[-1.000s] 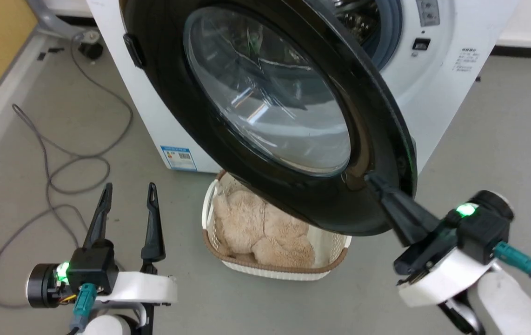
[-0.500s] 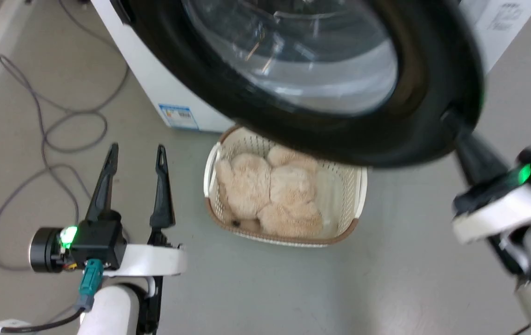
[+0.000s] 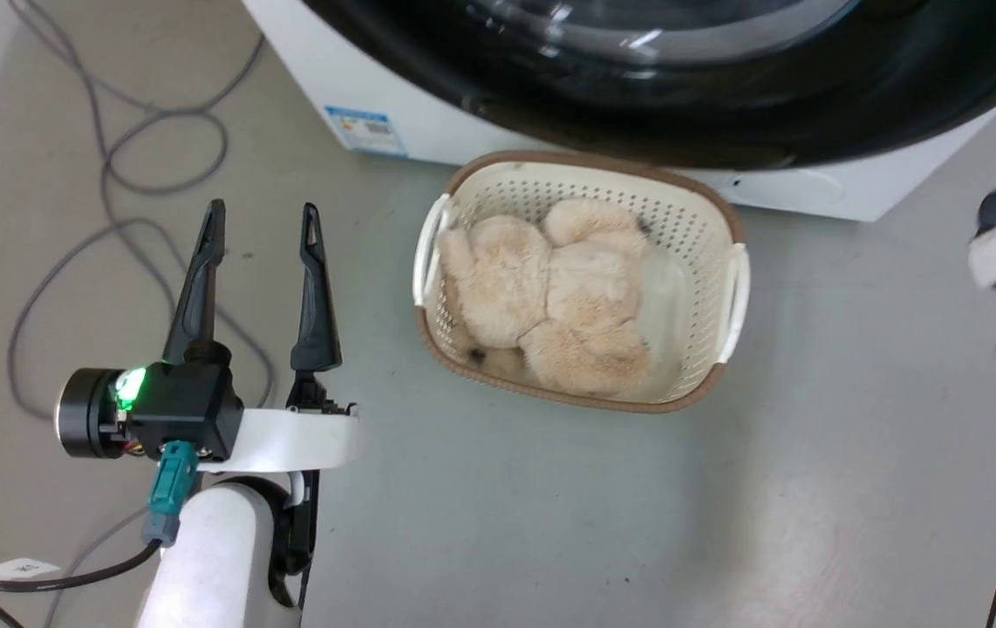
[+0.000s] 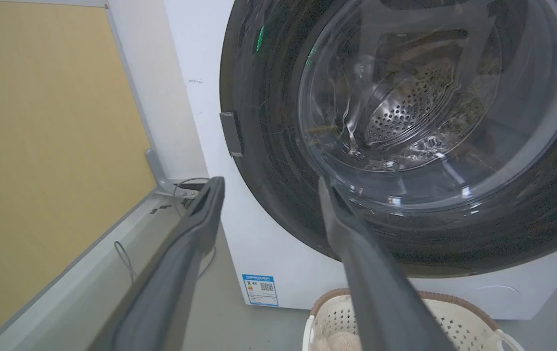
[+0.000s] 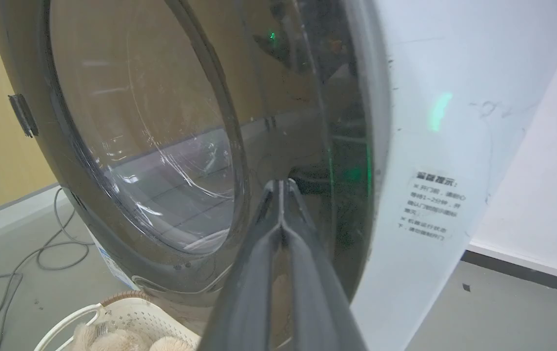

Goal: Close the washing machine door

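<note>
Washing machine door (image 4: pixel 405 146) nearer shut than a second ago

There was one washer (image 3: pixel 428 131), with one door (image 3: pixel 725 122), one drum (image 4: pixel 405 112), one blue label (image 3: pixel 365 129), one round flap (image 4: pixel 495 295) and one text sticker (image 5: pixel 432 204). There was one basket (image 3: pixel 585 166) with two handles (image 3: pixel 431 253). The beige plush (image 3: pixel 550 288) in it might have been one toy or several; the count could not be told. There were two grippers, the left gripper (image 3: pixel 263 209) and the right gripper (image 5: pixel 279 184), each with two fingers. The grey cable (image 3: pixel 158 148) loops could not be counted apart.
</note>
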Motion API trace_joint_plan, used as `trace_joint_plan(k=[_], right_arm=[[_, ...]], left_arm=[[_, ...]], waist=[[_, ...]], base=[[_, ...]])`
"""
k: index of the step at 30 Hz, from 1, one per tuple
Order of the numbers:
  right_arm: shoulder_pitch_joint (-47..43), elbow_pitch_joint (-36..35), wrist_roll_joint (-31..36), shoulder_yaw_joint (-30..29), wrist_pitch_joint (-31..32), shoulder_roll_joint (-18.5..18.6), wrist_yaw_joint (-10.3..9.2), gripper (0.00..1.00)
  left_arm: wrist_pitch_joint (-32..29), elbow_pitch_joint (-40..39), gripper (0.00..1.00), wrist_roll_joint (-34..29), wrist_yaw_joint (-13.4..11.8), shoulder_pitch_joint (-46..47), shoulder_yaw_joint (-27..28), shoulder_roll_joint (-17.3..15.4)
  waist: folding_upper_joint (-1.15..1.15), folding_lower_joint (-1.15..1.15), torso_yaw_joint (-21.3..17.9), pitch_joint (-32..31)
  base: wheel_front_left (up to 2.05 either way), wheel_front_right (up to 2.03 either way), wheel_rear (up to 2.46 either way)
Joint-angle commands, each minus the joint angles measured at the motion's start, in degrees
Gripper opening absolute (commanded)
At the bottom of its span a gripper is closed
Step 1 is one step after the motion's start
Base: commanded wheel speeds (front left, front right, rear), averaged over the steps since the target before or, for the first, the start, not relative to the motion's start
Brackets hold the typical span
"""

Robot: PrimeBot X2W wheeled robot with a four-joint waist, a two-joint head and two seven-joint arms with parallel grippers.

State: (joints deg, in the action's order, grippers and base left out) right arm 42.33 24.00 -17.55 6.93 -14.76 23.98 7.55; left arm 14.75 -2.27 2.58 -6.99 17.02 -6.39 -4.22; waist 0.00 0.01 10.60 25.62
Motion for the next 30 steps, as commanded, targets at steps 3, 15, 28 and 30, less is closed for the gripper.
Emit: trace_joint_plan(k=[3,15,28,30], right_arm=[[3.61,2.22,1.05,-1.35,-0.24,0.42,-0.06,0.0],[8.77,7.06,4.35,-5.5,-0.24,-1.12,-0.06,0.0],[-1.87,-6.5,9.75,-10.85,-0.24,-4.83,-0.06,0.0],[-3.86,-8.89,11.14,-11.88,-0.24,-6.16,-0.06,0.0]], left_arm=[[0.25,-0.3,1.0,-0.39,-0.44,1.01,0.16,0.35],[0.25,-0.73,1.0,-0.66,-1.18,1.68,0.71,0.87],[0.25,1.41,1.0,-1.59,-1.25,-1.97,2.6,-0.32],[0.25,1.81,1.0,-1.72,-1.22,-2.74,2.87,-0.71]], waist=[[0.0,-0.01,0.83,0.92],[0.0,-0.01,1.16,1.63],[0.0,-0.01,-3.68,-5.79],[0.0,-0.01,-4.9,-7.24]], base=[[0.0,0.0,0.0],[0.0,0.0,0.0],[0.0,0.0,0.0],[0.0,0.0,0.0]])
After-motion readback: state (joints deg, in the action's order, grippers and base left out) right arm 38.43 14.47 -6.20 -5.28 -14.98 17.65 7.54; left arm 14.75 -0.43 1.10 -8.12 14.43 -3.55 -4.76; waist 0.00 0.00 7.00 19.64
